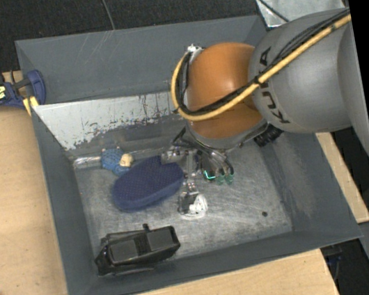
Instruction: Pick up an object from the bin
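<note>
Bright, even overhead light fills my bin (63, 200).
Glare whitens its back wall (94, 113); my orange wrist cover (220, 91) gleams, shading the floor (252, 191) beneath.

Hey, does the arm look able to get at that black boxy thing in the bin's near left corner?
Probably yes. The black boxy thing lies uncovered, apart from the blue oval pad, though the near wall may crowd the pincer.

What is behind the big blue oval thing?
A small blue piece with a cream tip lies behind the blue oval, towards the back wall. Whatever is beneath the oval is covered.
</note>
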